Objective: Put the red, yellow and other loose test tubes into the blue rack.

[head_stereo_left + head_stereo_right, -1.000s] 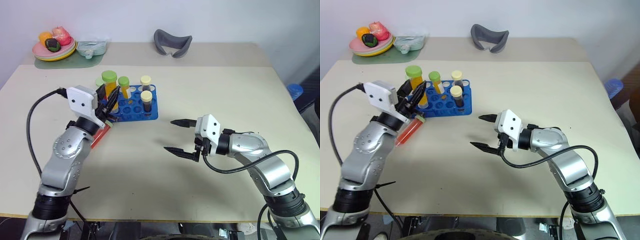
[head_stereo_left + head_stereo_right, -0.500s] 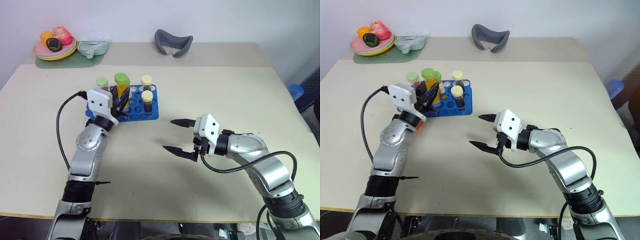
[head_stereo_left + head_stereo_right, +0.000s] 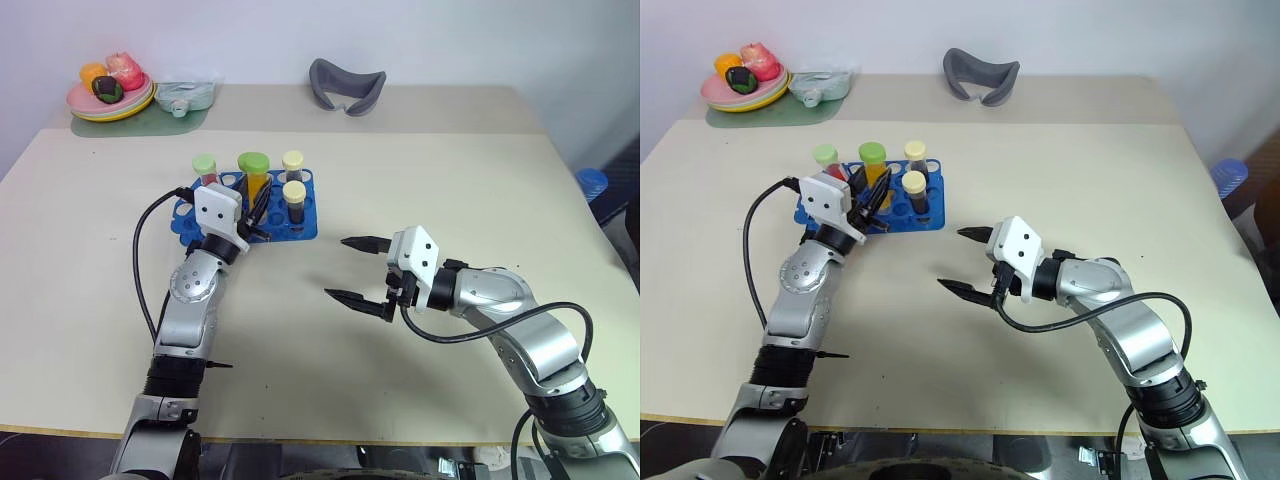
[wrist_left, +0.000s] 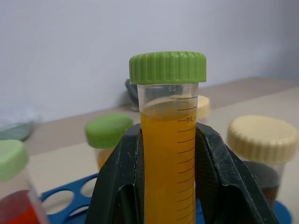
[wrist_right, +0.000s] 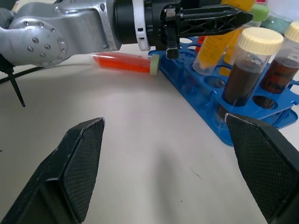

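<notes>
My left gripper [image 3: 256, 206] is shut on the orange-yellow test tube [image 4: 167, 158] with a green cap [image 3: 253, 160]. It holds the tube upright over the blue rack [image 3: 302, 229], with the tip down at the holes. Standing in the rack are a red tube [image 3: 205, 166] with a pale-green cap, a small yellow one [image 4: 107, 133] and two dark brown ones [image 3: 293, 199]. Another red test tube [image 5: 122, 62] lies flat on the table beside the rack, under my left wrist. My right gripper [image 3: 338, 268] is open and empty, right of the rack.
A grey curved holder [image 3: 345, 85] sits at the back of the table. At the back left are a plate of toy fruit [image 3: 108, 92] and a pale-green dish [image 3: 183, 97]. A blue object [image 3: 590, 182] lies beyond the table's right edge.
My left gripper has carried the orange-yellow tube to the right and down, from the rack's left side to over its holes. The right arm has not moved.
</notes>
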### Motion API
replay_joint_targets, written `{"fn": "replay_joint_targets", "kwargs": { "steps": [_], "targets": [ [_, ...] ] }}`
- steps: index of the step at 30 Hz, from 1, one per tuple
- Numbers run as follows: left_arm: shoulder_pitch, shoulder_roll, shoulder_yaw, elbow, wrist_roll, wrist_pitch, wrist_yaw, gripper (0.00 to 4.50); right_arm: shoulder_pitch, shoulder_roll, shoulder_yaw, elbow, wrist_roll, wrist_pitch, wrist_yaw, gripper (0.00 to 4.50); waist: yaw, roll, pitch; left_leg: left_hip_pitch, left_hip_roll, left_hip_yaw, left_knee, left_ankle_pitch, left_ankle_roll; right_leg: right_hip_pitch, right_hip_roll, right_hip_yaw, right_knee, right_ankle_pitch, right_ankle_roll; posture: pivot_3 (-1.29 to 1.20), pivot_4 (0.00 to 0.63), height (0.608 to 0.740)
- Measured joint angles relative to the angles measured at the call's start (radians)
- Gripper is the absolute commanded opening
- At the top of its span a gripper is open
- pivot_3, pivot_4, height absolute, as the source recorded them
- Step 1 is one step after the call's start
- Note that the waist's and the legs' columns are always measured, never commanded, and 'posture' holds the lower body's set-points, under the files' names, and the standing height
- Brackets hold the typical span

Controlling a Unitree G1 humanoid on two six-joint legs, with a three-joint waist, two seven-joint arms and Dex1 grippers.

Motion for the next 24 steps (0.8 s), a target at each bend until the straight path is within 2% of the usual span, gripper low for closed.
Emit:
{"fn": "replay_joint_targets", "kwargs": {
  "steps": [9,24],
  "targets": [
    [-0.001,-0.005,0.009,0.067,0.008,-0.092,-0.005,0.83,0.0,0.0,0.0,0.0,0.0,0.0,0.0,4.25,0.0,0.0,-0.001,0.001,0.0,0.0,0.0,0.0,0.0,0.001,0.0,0.0,0.0,0.0,0.0,0.0,0.15,0.74],
    [0.019,-0.045,0.033,0.055,-0.024,-0.084,-0.016,0.83,0.0,0.0,0.0,0.0,0.0,0.0,0.002,4.25,0.001,0.001,-0.001,0.001,0.0,0.0,0.0,0.0,0.0,0.001,0.0,0.0,0.0,0.0,0.0,0.0,0.15,0.74]
  ]
}}
